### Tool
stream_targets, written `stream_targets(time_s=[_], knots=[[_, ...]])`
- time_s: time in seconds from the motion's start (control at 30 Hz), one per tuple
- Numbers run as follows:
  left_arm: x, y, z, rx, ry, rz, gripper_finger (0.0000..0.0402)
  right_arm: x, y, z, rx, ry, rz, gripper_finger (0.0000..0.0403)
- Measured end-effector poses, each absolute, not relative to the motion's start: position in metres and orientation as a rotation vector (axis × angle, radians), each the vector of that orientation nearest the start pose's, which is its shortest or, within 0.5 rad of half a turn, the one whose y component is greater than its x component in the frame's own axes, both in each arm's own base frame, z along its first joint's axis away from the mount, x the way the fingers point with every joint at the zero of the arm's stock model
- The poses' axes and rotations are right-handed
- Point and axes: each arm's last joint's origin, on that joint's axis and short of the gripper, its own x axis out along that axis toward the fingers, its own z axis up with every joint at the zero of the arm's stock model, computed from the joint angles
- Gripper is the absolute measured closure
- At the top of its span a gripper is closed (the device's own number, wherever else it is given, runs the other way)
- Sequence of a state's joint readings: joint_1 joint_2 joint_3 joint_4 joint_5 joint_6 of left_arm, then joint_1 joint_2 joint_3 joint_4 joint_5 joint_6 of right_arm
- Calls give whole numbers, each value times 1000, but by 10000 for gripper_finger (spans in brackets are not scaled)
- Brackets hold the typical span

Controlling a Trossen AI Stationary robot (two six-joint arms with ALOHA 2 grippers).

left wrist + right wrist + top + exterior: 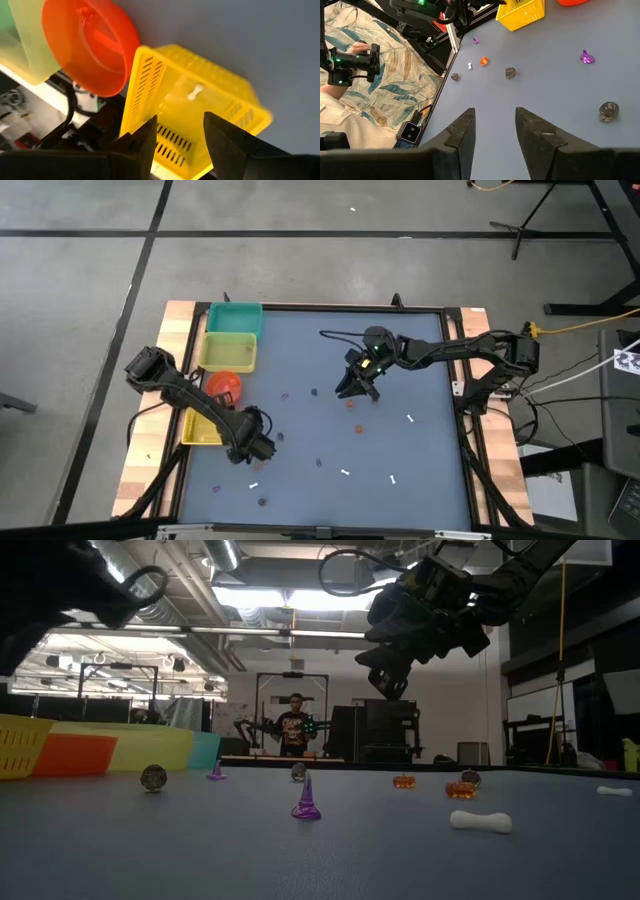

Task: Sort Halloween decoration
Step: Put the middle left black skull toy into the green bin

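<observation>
1. Left wrist view first: the left gripper [177, 135] has its fingers parted with nothing between them, poised over the yellow bin [200, 105]; a small white bone [194, 92] lies on the bin floor, so this reads as a drop just made; the good move is probably a straight lift, keeping the fingers off the slotted wall.
2. In the high view that left gripper [255, 446] sits lower left, right beside the yellow bin [198, 430]; the red bowl [222, 386], pale yellow-green bin [228, 351] and teal bin [235, 317] stack up the left edge, so room there is tight; swing out toward the centre.
3. The right gripper [357, 387] hangs mid-table, raised, half open and empty; an orange trinket [351, 404] lies just below it in the frame.
4. Remaining pieces scatter across the blue table [430, 360]: white sticks [410, 418] lower right, a purple cone [306, 798] centre in the low view; a few lie near the bottom edge, so approach from above.
5. The centre and upper right are occupied.
</observation>
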State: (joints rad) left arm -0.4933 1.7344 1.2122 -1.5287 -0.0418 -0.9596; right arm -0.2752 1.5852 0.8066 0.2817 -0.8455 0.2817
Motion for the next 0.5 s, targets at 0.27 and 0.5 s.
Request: stream_targets(time_s=[0.27, 0.5], knots=[[256, -113, 212, -170, 1760, 515, 256, 311, -65, 197, 537, 506, 497, 265], [288, -115, 208, -169, 1490, 291, 256, 311, -65, 197, 537, 506, 497, 265]])
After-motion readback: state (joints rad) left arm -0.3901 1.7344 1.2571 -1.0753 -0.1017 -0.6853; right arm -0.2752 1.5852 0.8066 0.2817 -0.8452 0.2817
